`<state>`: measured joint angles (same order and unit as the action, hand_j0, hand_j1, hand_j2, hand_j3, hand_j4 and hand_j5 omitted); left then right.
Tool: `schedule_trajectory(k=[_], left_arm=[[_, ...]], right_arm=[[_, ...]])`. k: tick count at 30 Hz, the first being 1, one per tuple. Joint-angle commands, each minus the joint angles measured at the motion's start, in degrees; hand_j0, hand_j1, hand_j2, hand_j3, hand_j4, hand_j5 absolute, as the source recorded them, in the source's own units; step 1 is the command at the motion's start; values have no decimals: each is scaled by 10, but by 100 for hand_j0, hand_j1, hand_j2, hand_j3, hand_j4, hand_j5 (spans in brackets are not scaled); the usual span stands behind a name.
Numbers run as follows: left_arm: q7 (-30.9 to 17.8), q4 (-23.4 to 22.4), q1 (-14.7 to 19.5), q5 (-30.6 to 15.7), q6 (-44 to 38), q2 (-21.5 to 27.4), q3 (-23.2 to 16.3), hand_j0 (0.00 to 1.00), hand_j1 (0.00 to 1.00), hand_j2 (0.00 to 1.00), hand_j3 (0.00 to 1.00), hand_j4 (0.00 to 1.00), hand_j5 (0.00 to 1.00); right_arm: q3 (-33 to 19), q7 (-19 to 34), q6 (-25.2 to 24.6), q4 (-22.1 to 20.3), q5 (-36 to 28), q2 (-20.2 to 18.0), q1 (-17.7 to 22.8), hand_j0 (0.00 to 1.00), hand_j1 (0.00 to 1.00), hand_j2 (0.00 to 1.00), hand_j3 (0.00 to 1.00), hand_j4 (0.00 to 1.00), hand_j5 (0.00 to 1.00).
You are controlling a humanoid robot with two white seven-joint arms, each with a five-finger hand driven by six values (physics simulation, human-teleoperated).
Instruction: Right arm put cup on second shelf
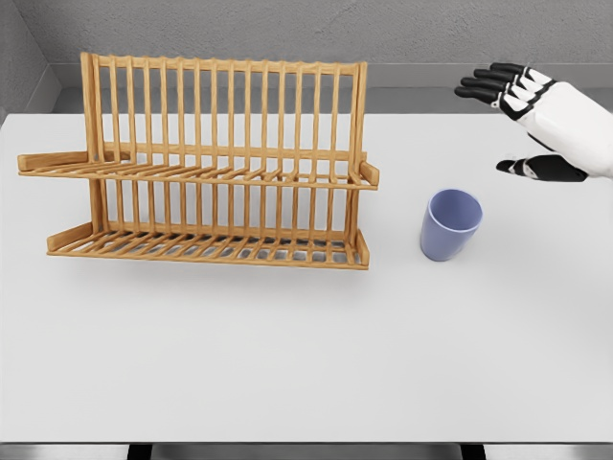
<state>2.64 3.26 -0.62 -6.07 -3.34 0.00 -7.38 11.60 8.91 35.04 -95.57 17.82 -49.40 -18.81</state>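
At four o'clock from the wooden rack (206, 163), on the white table (287, 355) before a grey wall (287, 29), the blue cup (450, 224) stood upright, untouched, while the right hand (541, 120) hovered at its two o'clock, fingers (484, 84) spread, holding nothing.

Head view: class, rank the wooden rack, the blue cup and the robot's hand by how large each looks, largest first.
1. Wooden rack, clearly largest.
2. The right hand, even cut off by the picture's edge.
3. The blue cup.
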Motion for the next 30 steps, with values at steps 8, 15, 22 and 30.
schedule_trajectory(k=[8, 15, 22, 30], left_arm=[[0, 0, 0, 0, 0, 0, 0, 100, 100, 100, 100, 100, 100], [0, 0, 0, 0, 0, 0, 0, 100, 100, 100, 100, 100, 100], [0, 0, 0, 0, 0, 0, 0, 100, 100, 100, 100, 100, 100], [0, 0, 0, 0, 0, 0, 0, 100, 100, 100, 100, 100, 100]], right_arm=[[-4, 181, 0, -15, -37, -130, 25, 100, 100, 100, 100, 100, 100], [169, 261, 0, 3, -36, -68, -165, 100, 100, 100, 100, 100, 100], [214, 261, 0, 28, -30, -60, -194, 100, 100, 100, 100, 100, 100], [244, 261, 0, 49, -6, -47, -216, 100, 100, 100, 100, 100, 100]])
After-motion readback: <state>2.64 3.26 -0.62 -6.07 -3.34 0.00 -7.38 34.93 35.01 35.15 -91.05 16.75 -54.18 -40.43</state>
